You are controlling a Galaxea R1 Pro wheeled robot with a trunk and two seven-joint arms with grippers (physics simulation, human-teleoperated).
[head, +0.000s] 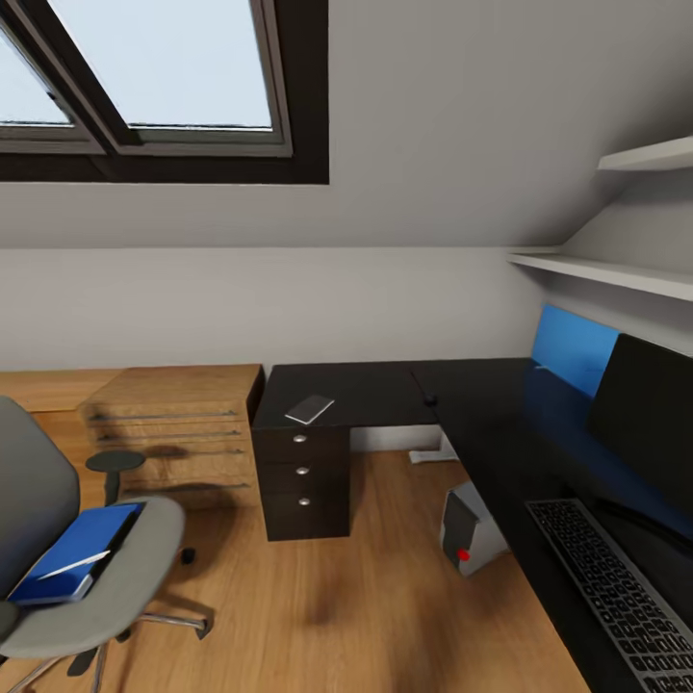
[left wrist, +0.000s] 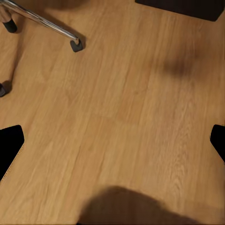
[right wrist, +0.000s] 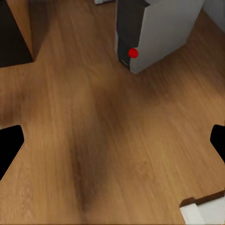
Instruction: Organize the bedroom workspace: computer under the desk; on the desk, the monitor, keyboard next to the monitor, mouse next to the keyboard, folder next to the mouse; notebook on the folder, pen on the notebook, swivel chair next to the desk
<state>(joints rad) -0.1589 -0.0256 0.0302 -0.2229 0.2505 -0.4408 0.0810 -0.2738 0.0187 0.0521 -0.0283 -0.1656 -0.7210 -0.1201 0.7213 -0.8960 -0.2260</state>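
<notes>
Desk: the L-shaped glossy black desk [head: 385,395] is carrying the wide black monitor [head: 643,414] and the flat black keyboard [head: 616,587].
Chair: the grey upholstered swivel chair [head: 125,568] is standing well apart from it.
Computer: the small grey-white tower computer [head: 472,529] is sitting under the desk.
Folder: the bright blue folder [head: 72,556] is lying on the chair seat, the thin silver pen [head: 74,565] on top; probably light, stiff and slick, best pinched at an overhanging edge.
Notebook: the thin grey booklet [head: 309,408] is lying above the drawers.
Grippers: both are hanging spread apart over bare floor, holding nothing.

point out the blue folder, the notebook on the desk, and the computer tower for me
folder [head: 82,549], head view, middle of its blue cover, on the chair seat.
notebook [head: 309,409], head view, centre of its grey cover.
computer [right wrist: 166,30], right wrist view, its light side panel.
</notes>
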